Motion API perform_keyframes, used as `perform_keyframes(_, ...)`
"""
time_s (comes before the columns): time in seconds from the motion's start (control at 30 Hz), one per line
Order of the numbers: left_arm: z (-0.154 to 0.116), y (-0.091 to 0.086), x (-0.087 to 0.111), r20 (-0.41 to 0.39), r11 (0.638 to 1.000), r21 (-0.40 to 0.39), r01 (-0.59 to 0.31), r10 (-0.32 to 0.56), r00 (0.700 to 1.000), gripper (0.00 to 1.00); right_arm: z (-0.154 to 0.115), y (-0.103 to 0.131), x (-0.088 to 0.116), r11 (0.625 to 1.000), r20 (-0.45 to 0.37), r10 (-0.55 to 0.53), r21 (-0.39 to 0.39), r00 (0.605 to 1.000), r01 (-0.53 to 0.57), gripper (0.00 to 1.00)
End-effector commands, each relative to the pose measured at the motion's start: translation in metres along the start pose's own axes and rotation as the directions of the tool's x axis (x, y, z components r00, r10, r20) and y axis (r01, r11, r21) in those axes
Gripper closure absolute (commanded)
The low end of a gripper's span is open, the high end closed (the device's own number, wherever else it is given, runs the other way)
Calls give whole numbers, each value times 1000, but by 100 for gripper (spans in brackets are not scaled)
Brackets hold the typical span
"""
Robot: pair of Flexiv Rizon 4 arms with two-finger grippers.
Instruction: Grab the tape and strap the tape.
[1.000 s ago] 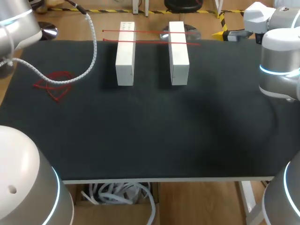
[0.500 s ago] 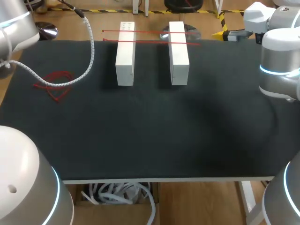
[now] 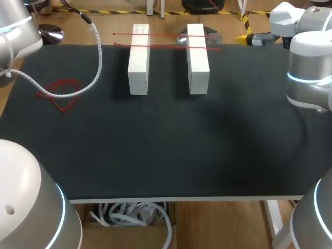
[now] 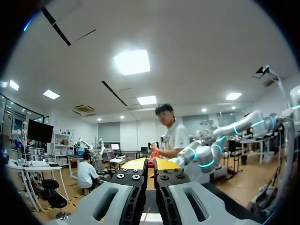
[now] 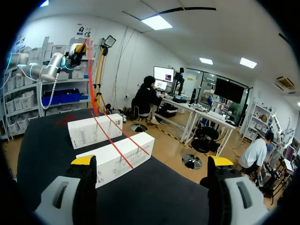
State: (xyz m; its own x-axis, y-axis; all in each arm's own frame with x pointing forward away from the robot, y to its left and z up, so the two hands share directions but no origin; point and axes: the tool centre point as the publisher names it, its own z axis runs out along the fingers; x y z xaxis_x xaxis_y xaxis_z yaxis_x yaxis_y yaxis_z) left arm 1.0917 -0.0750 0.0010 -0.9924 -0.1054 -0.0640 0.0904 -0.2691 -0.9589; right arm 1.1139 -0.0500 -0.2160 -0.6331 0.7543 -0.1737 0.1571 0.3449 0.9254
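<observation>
Along the far side of the matte black worktop (image 3: 166,150): two white boxes (image 3: 138,62), long, rectangular and smooth-faced, lying parallel with a gap between them; two thin red tape strands (image 3: 166,35), drawn straight across both box tops, one just beside the other. Toward my left edge of the worktop: one loose tangle of red tape (image 3: 60,93), lying flat, with the white coiled cable (image 3: 99,59) of my left arm drooping in front of it. Item, my left gripper (image 4: 151,164): high above the worktop, jaws together and clamped on a strand of the red tape; in the right wrist view I see that strand running down from it to the boxes. Item, my right gripper (image 5: 152,161): low over the worktop, jaws wide apart, the nearer box just ahead.
</observation>
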Motion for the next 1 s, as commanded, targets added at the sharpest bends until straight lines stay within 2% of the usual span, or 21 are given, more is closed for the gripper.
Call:
perform_keyframes(0.03,0,1,-3,-6,1000,1,1,-1,1000,100,0,0,0,1000,0,0,0,1000,0,0)
perform_keyframes(0.53,0,1,-3,-6,1000,1,1,-1,1000,100,0,0,0,1000,0,0,0,1000,0,0)
perform_keyframes(0.63,0,1,-3,-6,1000,1,1,-1,1000,100,-1,8,0,981,29,-131,151,991,125,0)
perform_keyframes(0.73,0,1,-3,-6,1000,1,1,-1,1000,100,-4,17,-4,950,73,-213,247,974,189,0)
perform_keyframes(0.8,0,1,-3,-6,1000,1,1,-1,1000,100,-6,22,-6,903,76,-278,360,958,234,0)
perform_keyframes(0.83,0,1,-3,-6,1000,1,1,-1,1000,100,-8,25,-7,893,92,-298,379,950,243,0)
perform_keyframes(0.87,0,1,-3,-6,1000,1,1,-1,1000,100,-10,28,-8,859,79,-338,434,938,273,0)
perform_keyframes(0.9,0,1,-3,-6,1000,1,1,-1,1000,100,-11,31,-9,819,83,-409,472,909,325,0)
perform_keyframes(1.0,0,1,-3,-6,1000,1,1,-1,1000,100,-15,43,-9,776,105,-481,514,871,366,0)
